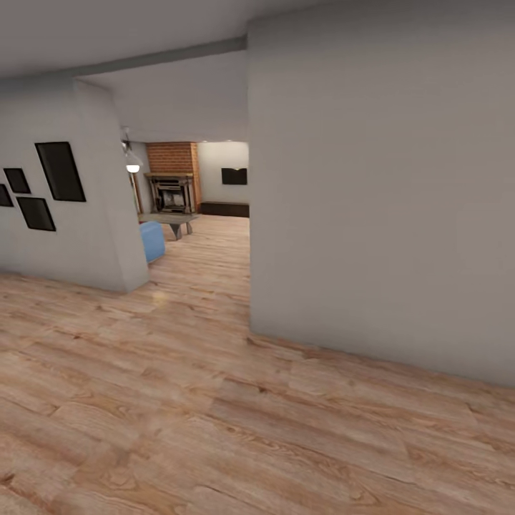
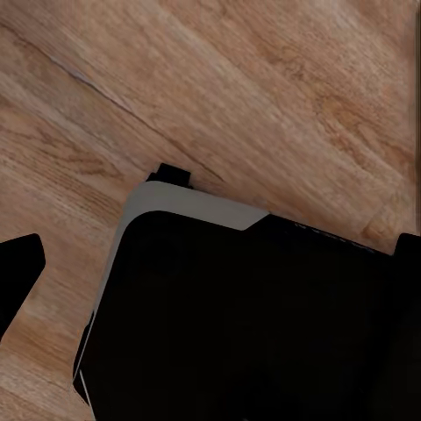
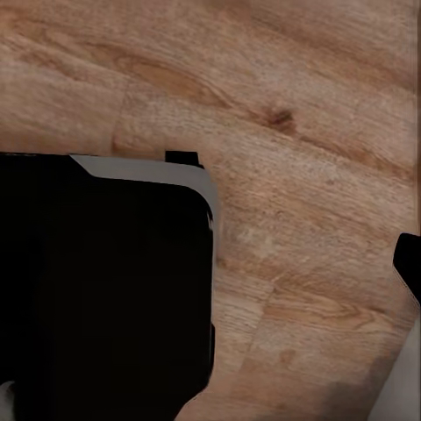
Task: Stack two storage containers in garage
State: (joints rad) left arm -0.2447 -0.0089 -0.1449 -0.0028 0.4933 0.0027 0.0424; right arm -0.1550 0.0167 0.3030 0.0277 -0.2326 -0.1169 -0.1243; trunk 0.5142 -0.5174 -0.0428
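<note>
Hallway w/ wood plank floor point(image 1: 214, 415); living room point(image 1: 187, 207) at 12 o'clock, blue sofa point(image 1: 151, 240) at 11. Can't tell gripper states tbh.

both wrists point down over the robot's black base point(image 2: 246, 324); claw states unreadable.

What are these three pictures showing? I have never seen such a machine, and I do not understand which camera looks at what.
These are simulator renders from a wheeled robot with two arms. The large picture comes from its head camera: a hallway with a light wood plank floor, grey-white walls and framed pictures. Through the opening you see a brick fireplace, a low table and something blue. The other two come from cameras near each arm's pincer, looking down at the floor and the robot's dark base. Nothing is seen being held; no red-orange containers are in view.
</note>
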